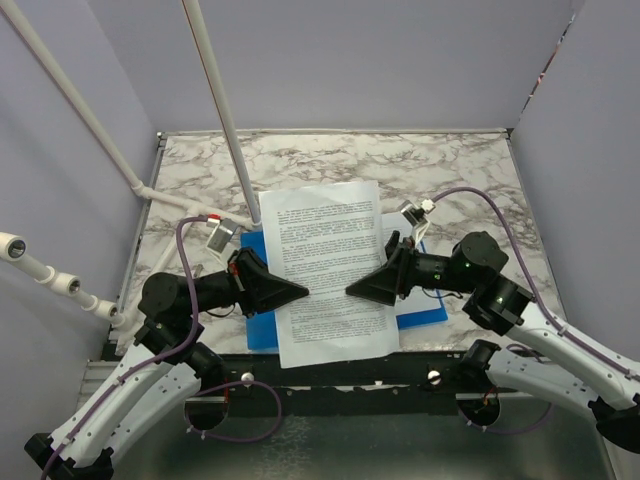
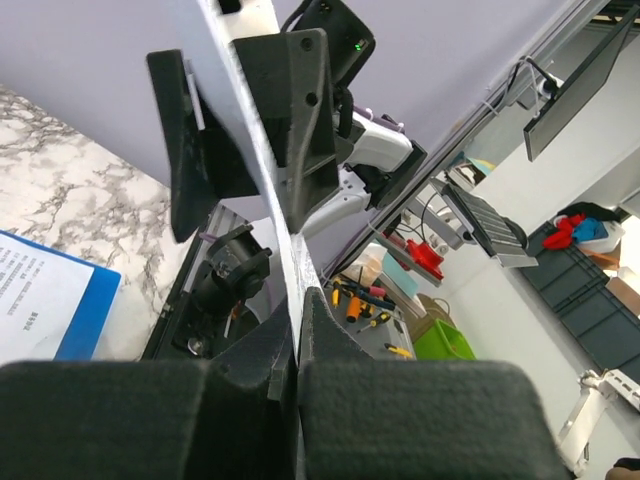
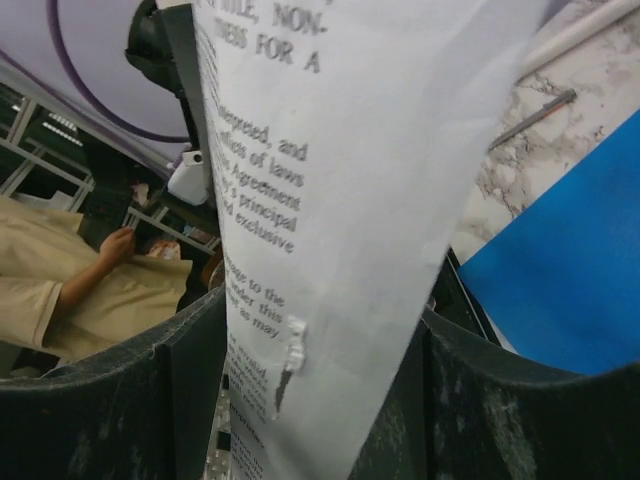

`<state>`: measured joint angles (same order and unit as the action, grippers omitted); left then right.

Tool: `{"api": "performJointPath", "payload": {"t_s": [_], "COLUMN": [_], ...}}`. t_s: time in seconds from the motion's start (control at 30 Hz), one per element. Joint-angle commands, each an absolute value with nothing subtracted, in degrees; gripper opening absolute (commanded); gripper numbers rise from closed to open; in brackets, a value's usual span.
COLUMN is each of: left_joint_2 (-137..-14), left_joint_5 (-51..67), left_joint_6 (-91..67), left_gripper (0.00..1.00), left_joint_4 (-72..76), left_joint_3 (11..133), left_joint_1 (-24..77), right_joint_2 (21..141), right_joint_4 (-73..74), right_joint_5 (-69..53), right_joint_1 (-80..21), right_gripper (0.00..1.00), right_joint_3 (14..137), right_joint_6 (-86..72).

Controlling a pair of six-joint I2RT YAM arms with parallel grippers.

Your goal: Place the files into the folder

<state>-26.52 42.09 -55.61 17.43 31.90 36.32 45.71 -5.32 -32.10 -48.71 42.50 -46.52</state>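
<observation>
Left hand nearest: fingers pressed together, pinching edge of files at sheet's 9 o'clock side. Sheet lifted, hanging over folder; blue shows beneath at 8 and 4 o'clock, flat on desk. Right hand at sheet's 3 o'clock edge: fingers spread, paper between them, no grip. Step, likely: gripping raised sheet with right hand. Next move calls for closing right fingers on sheet's edge. Left hand alone bears limp paper, so sag and skew likely.
</observation>
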Motion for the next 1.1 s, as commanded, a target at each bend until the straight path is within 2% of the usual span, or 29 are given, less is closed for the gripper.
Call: {"api": "performJointPath", "payload": {"t_s": [0.0, 0.23, 0.37, 0.77, 0.9, 1.07], "left_joint_2": [-26.39, -26.55, -26.82, -27.58, -27.91, -28.98], "left_joint_5": [43.37, 43.01, 41.82, 40.29, 39.76, 39.11], "left_joint_6": [-53.36, -50.49, -49.62, -48.68, -48.89, -49.53], "left_gripper": [0.0, 0.0, 0.0, 0.0, 0.0, 0.01], "left_joint_4": [14.91, 10.92, 9.85, 8.57, 8.81, 9.33], "left_joint_3": [31.97, 32.19, 32.47, 33.28, 33.32, 33.12], "left_joint_1": [35.95, 35.95, 35.95, 35.95, 35.95, 35.95], "right_joint_2": [42.05, 37.71, 37.74, 39.05, 39.99, 40.06], "right_joint_4": [-10.06, -5.72, -4.07, -2.1, -1.23, -0.31], "right_joint_5": [-33.77, -30.07, -30.1, -29.48, -29.17, -27.67], "right_joint_1": [-49.0, -49.04, -49.04, -49.04, -49.04, -49.04], "right_gripper": [0.67, 0.65, 0.59, 0.2, 0.01, 0.0], "right_joint_3": [42.28, 43.92, 44.97, 46.04, 46.57, 46.97], "right_joint_6": [-46.76, -44.29, -43.7, -42.38, -41.6, -41.02]}}
